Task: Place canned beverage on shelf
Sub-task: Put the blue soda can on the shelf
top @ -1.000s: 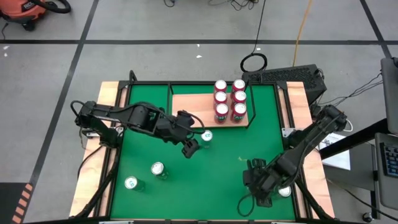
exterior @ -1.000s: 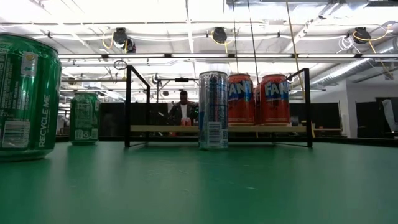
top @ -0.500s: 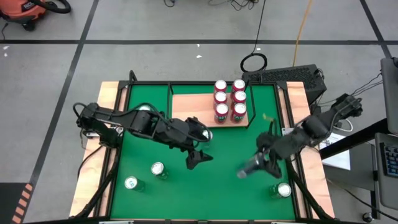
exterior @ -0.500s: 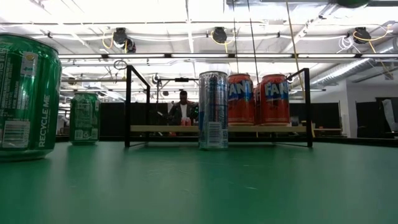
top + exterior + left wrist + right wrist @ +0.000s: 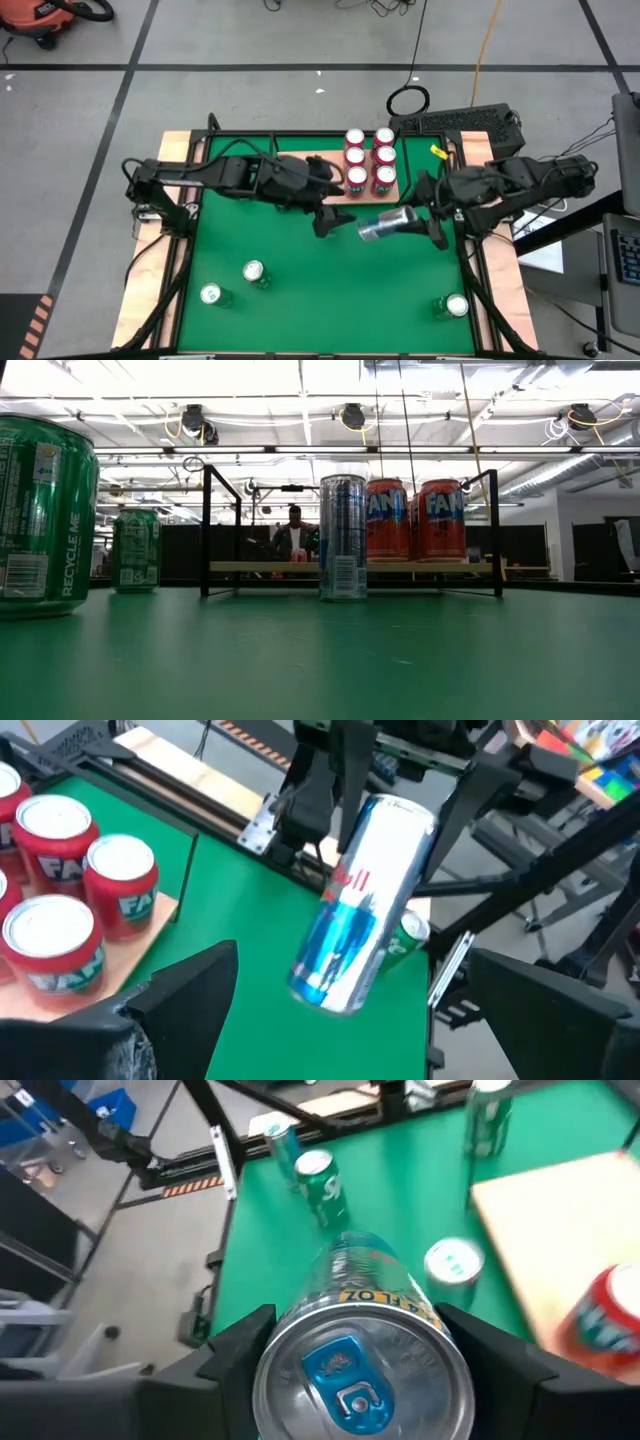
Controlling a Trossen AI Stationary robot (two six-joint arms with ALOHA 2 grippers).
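High view: my right end effector [image 5: 408, 221] grips a slim blue-and-silver can [image 5: 383, 224] sideways above the counter [image 5: 300, 280]; my left end effector [image 5: 335, 212] gapes beside it, near the shelf [image 5: 305, 172].

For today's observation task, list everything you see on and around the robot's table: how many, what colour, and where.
shelf: one, light wood with black rail, far side of the table.
red cans: six, upright on the shelf's right end, two rows of three.
green cans: three seen from above, two near-left, one near-right corner.
standing slim can: one, silver-blue, in front of the shelf.
held slim can: one, silver-blue, tilted in the air.
table: one, green top.
person: one, far background.
left gripper: open, facing the held slim can.
right gripper: closed on the held slim can.
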